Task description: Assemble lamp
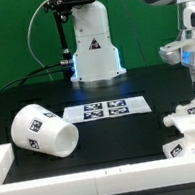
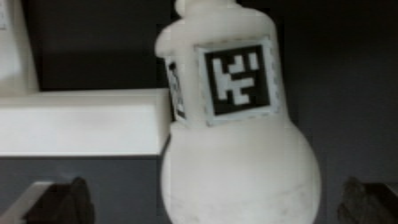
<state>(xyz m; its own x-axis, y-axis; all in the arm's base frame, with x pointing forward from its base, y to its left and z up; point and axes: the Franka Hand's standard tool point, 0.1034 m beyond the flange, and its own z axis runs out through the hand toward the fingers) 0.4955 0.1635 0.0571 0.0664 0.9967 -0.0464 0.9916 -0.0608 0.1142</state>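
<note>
The lamp's white bulb (image 2: pixel 231 130) with a square tag fills the wrist view, lying between my two dark fingertips (image 2: pixel 54 200), which stand wide apart and clear of it. My gripper (image 2: pixel 214 203) is open. In the exterior view the gripper (image 1: pixel 193 66) hangs at the far right, above the bulb (image 1: pixel 188 118), which lies on its side on the black table. The small tagged base (image 1: pixel 186 148) sits just in front of the bulb. The large tapered shade (image 1: pixel 45 131) lies on its side at the exterior view's left.
The marker board (image 1: pixel 105 109) lies mid-table in front of the robot's white pedestal (image 1: pixel 91 48). A raised white rim (image 1: pixel 77 175) borders the table's front and left; a stretch of it (image 2: pixel 80 120) shows beside the bulb in the wrist view.
</note>
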